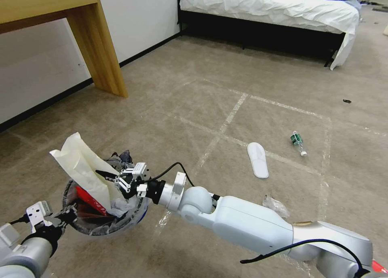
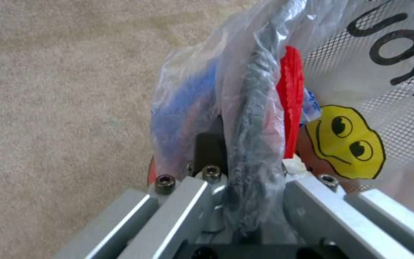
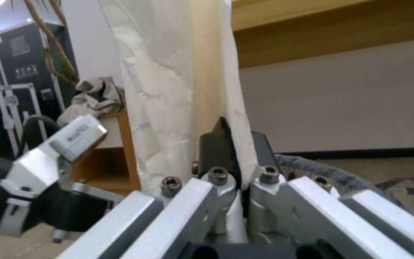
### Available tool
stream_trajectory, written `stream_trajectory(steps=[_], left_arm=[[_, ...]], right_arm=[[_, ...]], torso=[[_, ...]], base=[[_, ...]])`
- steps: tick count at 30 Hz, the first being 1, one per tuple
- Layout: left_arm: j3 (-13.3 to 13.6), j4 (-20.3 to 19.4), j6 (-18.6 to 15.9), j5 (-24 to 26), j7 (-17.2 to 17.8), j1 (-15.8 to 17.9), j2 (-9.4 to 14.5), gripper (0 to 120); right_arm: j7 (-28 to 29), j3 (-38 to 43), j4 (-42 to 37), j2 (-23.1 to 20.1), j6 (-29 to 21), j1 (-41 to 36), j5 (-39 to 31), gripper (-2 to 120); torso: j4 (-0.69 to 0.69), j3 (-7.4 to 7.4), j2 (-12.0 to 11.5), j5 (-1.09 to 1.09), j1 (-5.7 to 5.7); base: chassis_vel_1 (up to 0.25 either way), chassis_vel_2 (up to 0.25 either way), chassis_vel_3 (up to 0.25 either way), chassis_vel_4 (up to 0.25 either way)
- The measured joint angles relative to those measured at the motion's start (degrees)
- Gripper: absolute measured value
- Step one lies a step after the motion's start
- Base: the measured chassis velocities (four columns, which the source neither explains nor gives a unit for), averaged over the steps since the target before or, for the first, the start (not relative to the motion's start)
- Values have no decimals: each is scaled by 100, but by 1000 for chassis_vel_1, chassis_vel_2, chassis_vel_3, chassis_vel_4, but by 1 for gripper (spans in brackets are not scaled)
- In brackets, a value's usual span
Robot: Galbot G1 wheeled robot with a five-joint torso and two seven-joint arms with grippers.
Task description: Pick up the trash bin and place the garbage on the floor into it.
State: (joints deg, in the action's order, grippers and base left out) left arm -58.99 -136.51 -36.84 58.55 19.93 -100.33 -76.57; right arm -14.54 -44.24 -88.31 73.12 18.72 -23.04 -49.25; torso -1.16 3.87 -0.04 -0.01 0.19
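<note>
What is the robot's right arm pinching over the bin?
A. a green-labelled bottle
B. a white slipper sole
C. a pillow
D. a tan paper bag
D. The right end effector is shut on the tan paper bag, held above the trash bin, while the bottle and the slipper sole lie on the floor.

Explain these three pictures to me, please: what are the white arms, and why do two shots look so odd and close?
The wide shot comes from the robot's head. The odd close ones come from cameras on each wrist. Its left gripper is shut on the rim of the trash bin, holding it. Its right gripper pinches a paper bag over the bin's mouth. On the carpet lie a white slipper, a small bottle and a clear plastic scrap.
</note>
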Motion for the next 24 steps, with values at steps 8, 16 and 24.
stream_trajectory(steps=[8,16,24], left_arm=[[-1,-20,-1,3,0,-19,-11,1],[-12,-18,-1,7,0,-14,21,1],[-11,0,-1,8,0,-11,24,1]], right_arm=[[23,-19,131,-16,70,43,257,0],[37,-11,-1,-194,71,2,325,26],[38,39,-85,-329,71,-26,355,52]], torso=[[0,0,0,0,0],[0,0,0,0,0],[0,0,0,0,0]], base=[[0,0,0,0],[0,0,0,0],[0,0,0,0]])
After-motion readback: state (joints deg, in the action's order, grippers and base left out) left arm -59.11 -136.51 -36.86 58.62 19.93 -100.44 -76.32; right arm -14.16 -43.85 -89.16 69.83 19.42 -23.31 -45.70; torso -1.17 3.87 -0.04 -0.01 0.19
